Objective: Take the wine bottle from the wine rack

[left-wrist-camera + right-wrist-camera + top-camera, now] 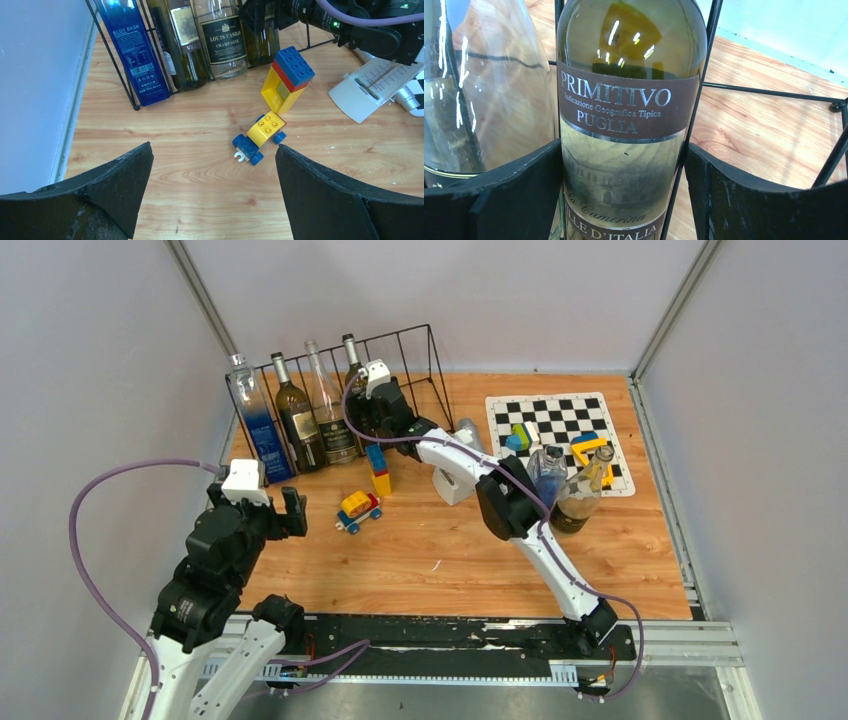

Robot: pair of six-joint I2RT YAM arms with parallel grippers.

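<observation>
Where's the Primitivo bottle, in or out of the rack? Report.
In. The Primitivo bottle stands upright behind the wine rack wires; the right gripper is closed on it.

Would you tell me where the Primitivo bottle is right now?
The Primitivo bottle stands in the wine rack, rightmost of the four bottles in the top view, beside the clear bottle; the right wrist view shows it gripped between the right gripper's fingers.

1. i see the wine bottle point(629, 60) as glossy glass with a matt brown paper label.
2. the wine rack point(405, 333) looks like thin, smooth black metal wire.
3. the table point(440, 550) is light wood, grain showing, faint sheen.
4. the toy car point(259, 136) is shiny smooth plastic.
5. the left gripper point(214, 147) fingers point(115, 190) look matt black, rough and scuffed.
</observation>
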